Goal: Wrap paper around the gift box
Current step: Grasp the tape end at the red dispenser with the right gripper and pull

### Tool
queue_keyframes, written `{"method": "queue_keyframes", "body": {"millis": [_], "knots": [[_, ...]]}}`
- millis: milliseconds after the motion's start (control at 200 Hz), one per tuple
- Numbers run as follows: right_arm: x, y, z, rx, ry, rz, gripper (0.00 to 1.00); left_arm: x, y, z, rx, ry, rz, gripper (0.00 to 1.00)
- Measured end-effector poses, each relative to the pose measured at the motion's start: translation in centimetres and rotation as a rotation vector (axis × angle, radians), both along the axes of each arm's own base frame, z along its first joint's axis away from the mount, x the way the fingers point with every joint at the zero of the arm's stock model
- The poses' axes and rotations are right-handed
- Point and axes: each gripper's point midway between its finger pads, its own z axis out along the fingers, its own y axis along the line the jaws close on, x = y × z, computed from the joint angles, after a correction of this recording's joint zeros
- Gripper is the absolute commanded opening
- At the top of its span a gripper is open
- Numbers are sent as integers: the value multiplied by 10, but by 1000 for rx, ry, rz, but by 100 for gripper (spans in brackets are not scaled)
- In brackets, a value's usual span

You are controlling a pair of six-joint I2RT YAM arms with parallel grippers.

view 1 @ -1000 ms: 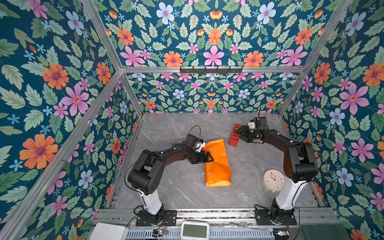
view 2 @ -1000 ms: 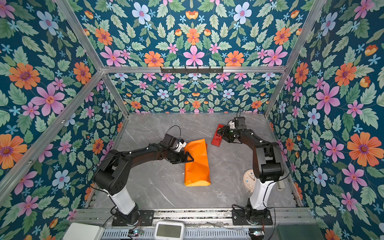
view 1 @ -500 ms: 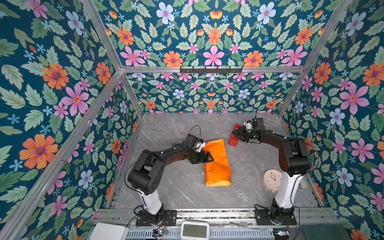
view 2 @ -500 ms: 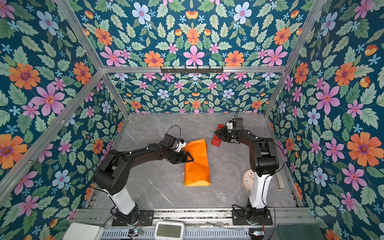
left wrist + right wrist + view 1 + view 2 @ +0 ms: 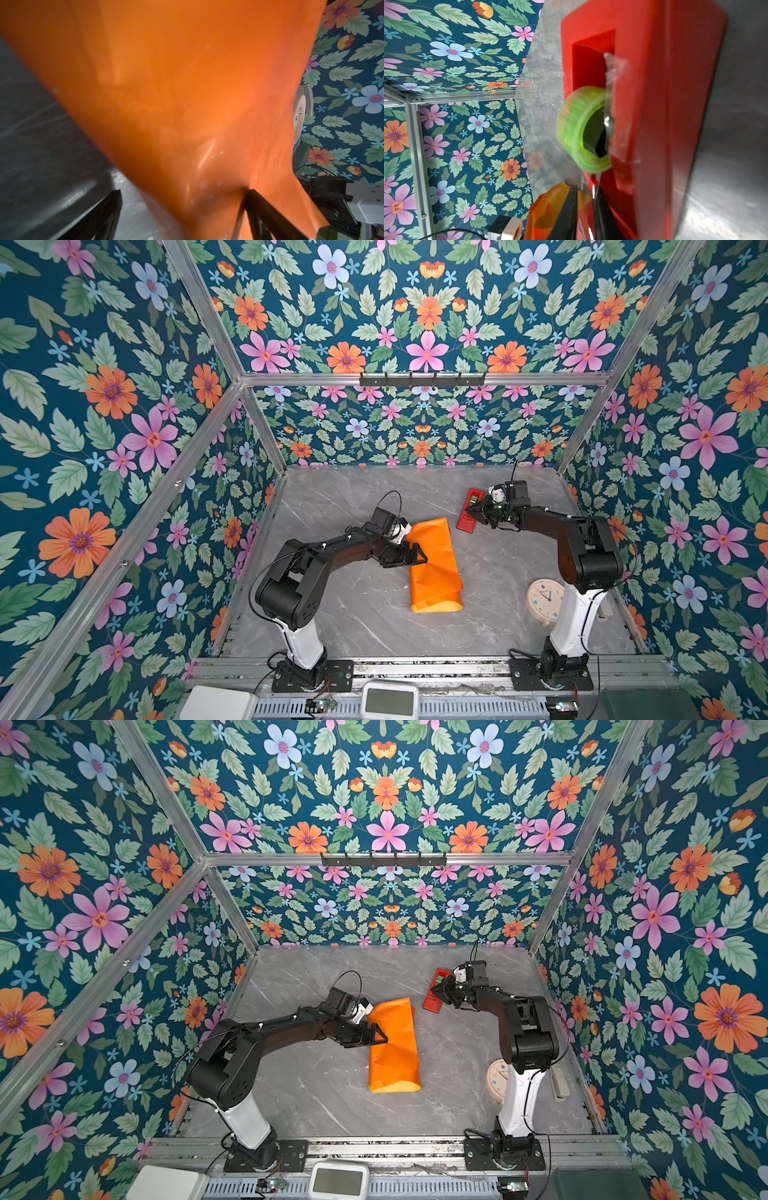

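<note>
A grey marbled desk enclosed by flowered walls, with two black robot arms reaching in from its near edge. In the middle of the desk lies the paper, a glossy orange sheet folded into a long creased bundle that runs from far to near; its yellow inner face shows at the open near end. The gift box is not visible in any view and may be hidden under the paper. The left gripper is at the bundle's left edge with its jaws spread wide and gripping nothing. In the left wrist view one of its fingers presses a dent into the orange surface, while the other is over bare desk beside the paper. Toward the far edge, right of the middle, lies a slim red tape dispenser. It holds a green roll with clear tape drawn from it. The right gripper is touching the dispenser. In its wrist view the fingers are drawn close with only a narrow slit between them, and whether they pinch the tape cannot be told. A round cream clock lies near the right arm's base, towards the desk's near right corner and well apart from the paper.
</note>
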Motion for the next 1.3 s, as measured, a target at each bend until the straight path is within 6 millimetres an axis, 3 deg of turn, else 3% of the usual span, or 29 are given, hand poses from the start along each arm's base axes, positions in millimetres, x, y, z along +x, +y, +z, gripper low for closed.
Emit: {"method": "queue_keyframes", "body": {"millis": [185,435,820,1080,1300], "knots": [[-1,-2,-1,-4,17,-20,0,0,0,0,0,0,0,94],[0,-1,6,33,21,-43,0,0,0,0,0,0,0,94],[2,9,33,153,-20,-53,0,0,0,0,0,-1,0,94],[-13,23,37,187,-17,-33,0,0,0,0,0,-1,0,94],[-39,35,38,193,-6,-15,0,0,0,0,0,-1,0,94]]}}
